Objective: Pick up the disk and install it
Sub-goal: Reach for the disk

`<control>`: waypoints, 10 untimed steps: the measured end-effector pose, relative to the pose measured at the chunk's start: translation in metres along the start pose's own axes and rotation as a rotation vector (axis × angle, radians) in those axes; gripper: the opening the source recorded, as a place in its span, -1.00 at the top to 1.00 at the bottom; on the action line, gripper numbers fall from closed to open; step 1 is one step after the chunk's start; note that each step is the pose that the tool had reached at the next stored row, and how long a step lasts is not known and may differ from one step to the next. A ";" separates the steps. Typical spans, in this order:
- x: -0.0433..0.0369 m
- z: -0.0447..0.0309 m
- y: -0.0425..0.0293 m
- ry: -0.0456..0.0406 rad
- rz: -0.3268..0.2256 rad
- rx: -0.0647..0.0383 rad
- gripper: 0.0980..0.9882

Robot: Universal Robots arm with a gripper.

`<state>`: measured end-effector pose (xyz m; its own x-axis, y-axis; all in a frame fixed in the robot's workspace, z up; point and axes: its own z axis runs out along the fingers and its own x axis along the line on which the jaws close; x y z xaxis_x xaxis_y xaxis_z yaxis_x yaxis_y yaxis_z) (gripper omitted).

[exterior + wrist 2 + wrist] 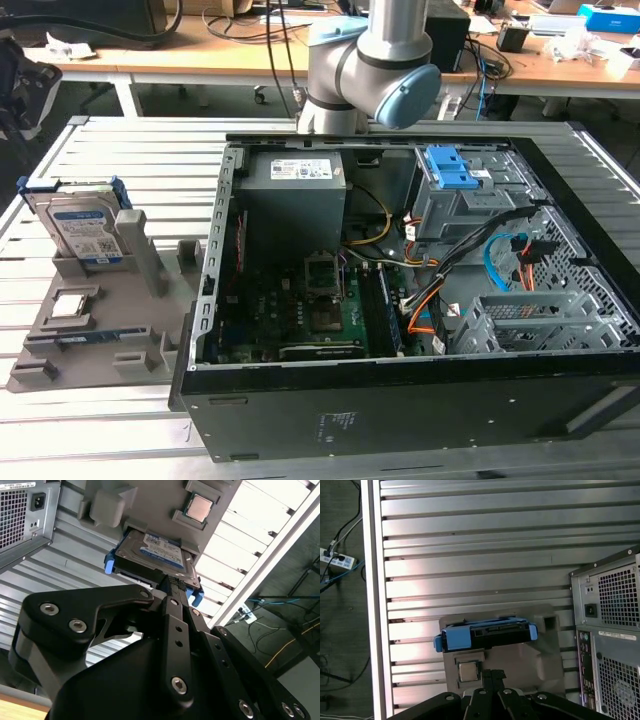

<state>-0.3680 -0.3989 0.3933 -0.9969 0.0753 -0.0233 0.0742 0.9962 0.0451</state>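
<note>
The disk (85, 225) stands on its edge in a grey holder (100, 345) at the exterior view's left, label facing out and blue rails along its sides. Both wrist views show the disk (155, 555) (485, 635) from a distance, resting in that holder. My gripper (174, 582) (492, 672) hangs well above it, black fingers drawn together with nothing between them, touching nothing. The arm (370, 70) rises behind the computer case.
An open black computer case (400, 400) lies on the slatted metal table (120, 150), with a grey cage and blue latch (455, 180) inside. A small square silver chip (68, 305) (198, 507) (466, 671) sits in the holder beside the disk. Desks with cables stand behind.
</note>
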 end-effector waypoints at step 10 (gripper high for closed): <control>0.0154 -0.0004 -0.0012 -0.0001 0.000 0.000 0.98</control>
<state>-0.3834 -0.3989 0.3932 -0.9969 0.0753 -0.0234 0.0742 0.9962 0.0451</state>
